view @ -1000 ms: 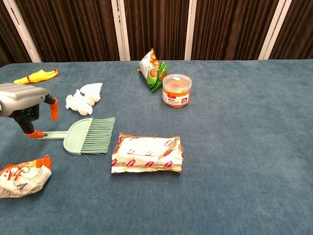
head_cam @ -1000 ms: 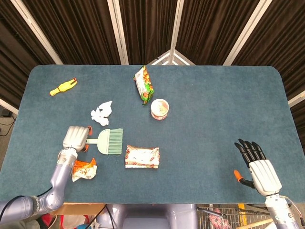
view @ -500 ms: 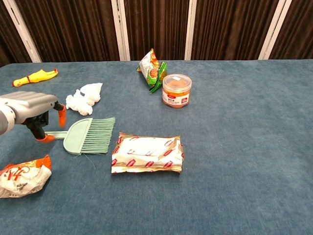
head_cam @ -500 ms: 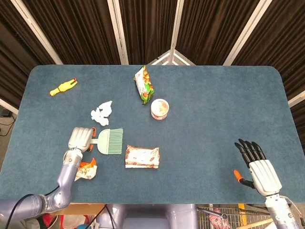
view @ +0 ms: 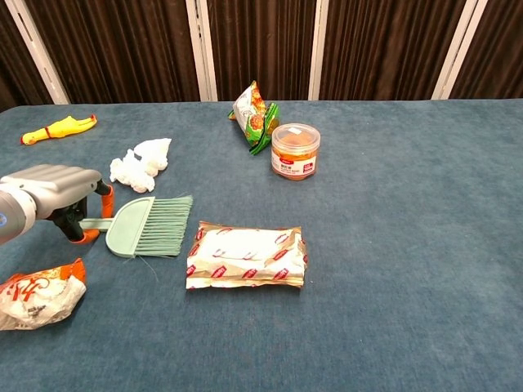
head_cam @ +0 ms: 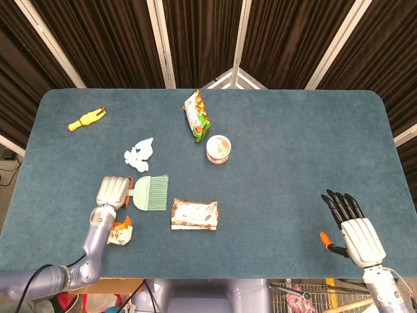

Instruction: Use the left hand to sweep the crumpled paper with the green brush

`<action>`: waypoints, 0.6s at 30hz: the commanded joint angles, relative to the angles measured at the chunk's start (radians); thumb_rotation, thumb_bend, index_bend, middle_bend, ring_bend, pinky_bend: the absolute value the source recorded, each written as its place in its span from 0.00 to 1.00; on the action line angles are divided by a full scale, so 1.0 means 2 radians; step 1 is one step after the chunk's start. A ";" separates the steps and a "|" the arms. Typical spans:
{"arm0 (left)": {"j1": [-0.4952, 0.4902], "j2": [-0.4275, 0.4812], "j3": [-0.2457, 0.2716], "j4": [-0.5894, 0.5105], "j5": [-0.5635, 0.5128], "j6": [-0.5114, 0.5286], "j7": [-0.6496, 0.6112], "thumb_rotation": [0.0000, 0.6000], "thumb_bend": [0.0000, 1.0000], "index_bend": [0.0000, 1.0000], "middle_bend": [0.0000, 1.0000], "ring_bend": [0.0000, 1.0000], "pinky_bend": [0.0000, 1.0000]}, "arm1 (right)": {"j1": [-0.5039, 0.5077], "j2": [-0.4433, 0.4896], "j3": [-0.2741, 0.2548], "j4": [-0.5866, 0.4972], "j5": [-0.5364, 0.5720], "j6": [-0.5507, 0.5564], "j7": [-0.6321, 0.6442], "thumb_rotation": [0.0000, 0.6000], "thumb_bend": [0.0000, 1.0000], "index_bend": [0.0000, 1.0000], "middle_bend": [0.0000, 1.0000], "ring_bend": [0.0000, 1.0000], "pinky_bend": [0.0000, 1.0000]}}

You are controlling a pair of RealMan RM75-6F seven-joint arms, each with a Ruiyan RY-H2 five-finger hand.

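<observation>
The left hand [view: 57, 189] sits near the left edge of the tabletop [head_cam: 293, 143], over the handle of the green brush [view: 147, 226]. Its fingers [view: 105, 200] curl down on either side of the handle, orange tips close against it, but whether they actually clamp it cannot be told from either view. The brush lies flat, handle toward the left edge and bristles fanned toward the middle of the tabletop.

The crumpled paper [view: 140, 163] lies just beyond the brush, toward the far edge, apart from the bristles and from the hand. In the head view it shows as a white lump [head_cam: 139, 154] above the brush head [head_cam: 151, 192].

The right hand [head_cam: 348, 225] hovers near the front right corner, seen only from the head camera, its dark fingers spread apart and holding nothing.

Just beside the bristles, toward the front edge, a flat white and red packet [view: 246, 256] lies on the cloth. An orange and white wrapper [view: 37, 294] sits at the front left corner, below the left hand. A small round jar [view: 295, 151] with an orange label stands near the middle, and a green and orange snack bag [view: 255, 114] lies just behind it toward the far edge. A yellow rubber chicken [view: 55, 128] lies at the far left corner
</observation>
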 commanded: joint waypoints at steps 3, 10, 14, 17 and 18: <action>0.004 -0.004 0.005 0.006 0.010 0.005 -0.010 1.00 0.69 0.69 1.00 1.00 1.00 | 0.000 0.000 0.000 -0.001 0.001 0.000 -0.001 1.00 0.34 0.00 0.00 0.00 0.00; 0.010 0.020 0.003 -0.020 0.039 0.028 -0.026 1.00 0.71 0.73 1.00 1.00 1.00 | 0.000 0.000 0.001 -0.002 0.001 0.000 -0.001 1.00 0.34 0.00 0.00 0.00 0.00; 0.007 0.051 -0.010 -0.058 0.058 0.048 -0.023 1.00 0.72 0.75 1.00 1.00 1.00 | -0.001 0.000 0.000 -0.002 -0.001 0.002 -0.002 1.00 0.34 0.00 0.00 0.00 0.00; -0.002 0.076 -0.024 -0.088 0.061 0.058 -0.009 1.00 0.74 0.77 1.00 1.00 1.00 | -0.001 0.000 0.000 -0.002 0.000 0.001 -0.002 1.00 0.34 0.00 0.00 0.00 0.00; -0.006 0.082 -0.028 -0.095 0.061 0.059 -0.003 1.00 0.75 0.78 1.00 1.00 1.00 | -0.001 0.000 0.000 -0.002 0.000 0.001 -0.002 1.00 0.34 0.00 0.00 0.00 0.00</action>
